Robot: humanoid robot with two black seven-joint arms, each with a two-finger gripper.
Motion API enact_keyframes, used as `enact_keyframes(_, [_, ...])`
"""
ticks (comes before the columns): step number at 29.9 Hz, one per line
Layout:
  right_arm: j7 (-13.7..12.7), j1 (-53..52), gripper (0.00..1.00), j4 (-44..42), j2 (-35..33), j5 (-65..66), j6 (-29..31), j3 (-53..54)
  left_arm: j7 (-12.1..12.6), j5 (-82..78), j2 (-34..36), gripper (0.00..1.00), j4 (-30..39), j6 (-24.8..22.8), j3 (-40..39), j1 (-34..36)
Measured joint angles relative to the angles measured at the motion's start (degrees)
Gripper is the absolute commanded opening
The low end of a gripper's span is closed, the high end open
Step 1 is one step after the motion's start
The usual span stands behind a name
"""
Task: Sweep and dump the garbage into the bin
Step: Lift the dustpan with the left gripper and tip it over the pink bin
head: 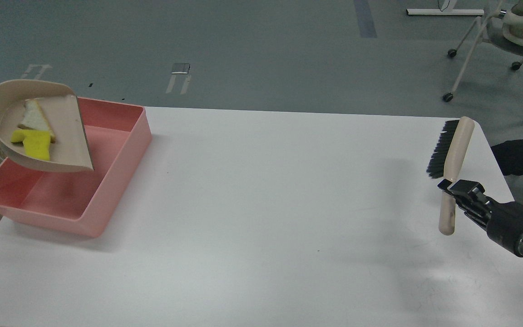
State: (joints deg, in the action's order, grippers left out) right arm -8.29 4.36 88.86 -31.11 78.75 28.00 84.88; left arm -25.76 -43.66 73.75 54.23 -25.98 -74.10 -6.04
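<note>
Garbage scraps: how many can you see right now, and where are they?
2. The yellow sponge piece and the white bread slice both lie in the beige dustpan, held over the pink bin. None shows on the table or in the bin.

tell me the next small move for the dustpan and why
Probably tip the dustpan further, lip down. It hangs over the pink bin, but the yellow sponge piece and bread slice still lie inside it and the bin looks empty.

One head-height view looks forward and down over the white table [261, 218] (floor beyond), moderately near.
</note>
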Motion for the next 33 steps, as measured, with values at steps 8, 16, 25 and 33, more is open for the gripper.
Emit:
enact_keyframes(8, [1.4, 1.1, 0.16, 0.0, 0.0, 0.0, 0.0, 1.1, -0.3, -5.4, 3.1, 0.13, 0.8, -0.2, -0.1, 2.1])
enact_keyframes(16, [2.6, 1.6, 0.16, -0.1, 0.5, 0.0, 0.0, 1.2, -0.3, -13.8, 5.5, 0.13, 1.5, -0.3, -0.1, 4.8])
enact_keyframes(25, [2.7, 1.7, 0.17, -0.1, 2.7, 0.0, 0.0, 1.6, -0.6, -21.0, 8.4, 0.14, 4.3, -0.6, -0.1, 9.0])
enact_keyframes(33, [2.7, 2.1, 0.17, -0.2, 2.3, 0.0, 0.0, 4.0, -0.6, -20.1, 9.9, 0.14, 4.8, -1.6, -0.1, 18.2])
